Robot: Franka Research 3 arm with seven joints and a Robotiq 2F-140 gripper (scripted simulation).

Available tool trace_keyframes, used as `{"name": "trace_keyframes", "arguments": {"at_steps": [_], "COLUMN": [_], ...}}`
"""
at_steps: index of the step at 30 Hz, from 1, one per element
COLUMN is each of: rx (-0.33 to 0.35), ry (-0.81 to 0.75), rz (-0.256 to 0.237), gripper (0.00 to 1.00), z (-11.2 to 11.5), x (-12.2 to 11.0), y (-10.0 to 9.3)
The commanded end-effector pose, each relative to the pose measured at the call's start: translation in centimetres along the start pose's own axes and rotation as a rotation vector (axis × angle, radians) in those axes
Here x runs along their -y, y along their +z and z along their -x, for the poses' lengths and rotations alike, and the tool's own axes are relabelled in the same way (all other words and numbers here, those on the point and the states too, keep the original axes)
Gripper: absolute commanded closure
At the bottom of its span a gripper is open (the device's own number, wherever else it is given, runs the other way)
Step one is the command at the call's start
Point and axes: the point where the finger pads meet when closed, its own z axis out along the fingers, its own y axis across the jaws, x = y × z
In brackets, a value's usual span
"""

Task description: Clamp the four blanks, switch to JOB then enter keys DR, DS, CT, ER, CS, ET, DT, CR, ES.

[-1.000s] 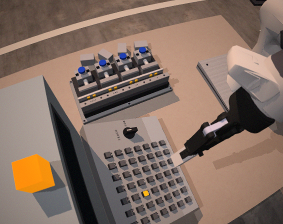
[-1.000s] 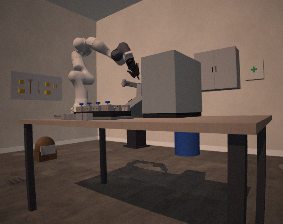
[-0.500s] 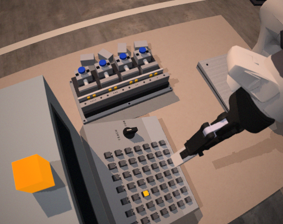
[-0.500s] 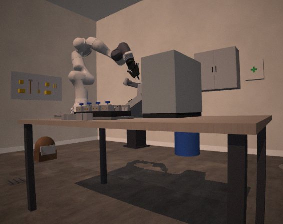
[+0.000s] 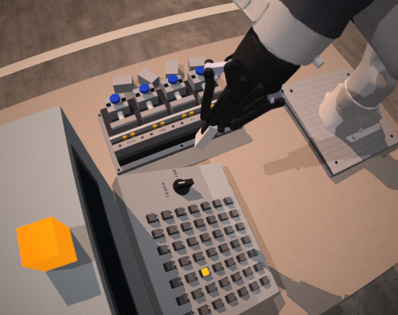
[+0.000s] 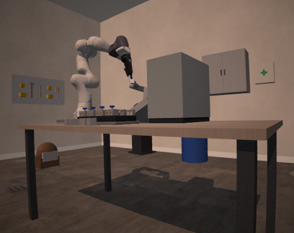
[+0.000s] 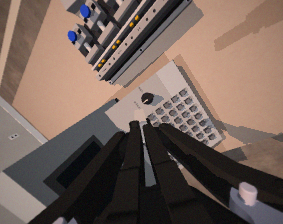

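My gripper is shut with nothing between its pale fingertips, high above the vise row and the key panel. Grey blanks lie on the table behind the vise stations. The stations' rails that show hold no blank; the right end is partly hidden by my gripper in the top view. Each station has a blue valve knob. One key glows yellow; its name is unreadable. The black selector sits above the keys. The amber lamp is lit.
The grey cabinet stands beside the key panel and rises well above it. The arm's base plate is on the other side of the table. The vise row's front rail lies just beyond the panel.
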Motion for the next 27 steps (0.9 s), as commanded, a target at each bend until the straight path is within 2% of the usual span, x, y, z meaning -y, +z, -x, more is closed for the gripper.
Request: {"name": "trace_keyframes", "arguments": {"at_steps": [1,5,8,10,11,20,22,27], "rx": [-0.069,-0.112,-0.145,-0.145,-0.178,-0.252,-0.270,-0.270], "ry": [0.261,0.468,0.618,0.618,0.745,0.980,1.025,1.025], "rz": [0.070,0.108,0.141,0.141,0.175,0.258,0.271,0.271], "gripper": [1.00,1.00,1.00,1.00,1.00,1.00,1.00,1.00], "z": [-6.3,-13.3,-18.3,-18.3,-18.3,-18.3,-18.3,-18.3], "x": [2.8,6.6,8.5,8.5,8.5,8.5,8.5,8.5], "y": [0.8,1.5,2.3,2.3,2.3,2.3,2.3,2.3]}}
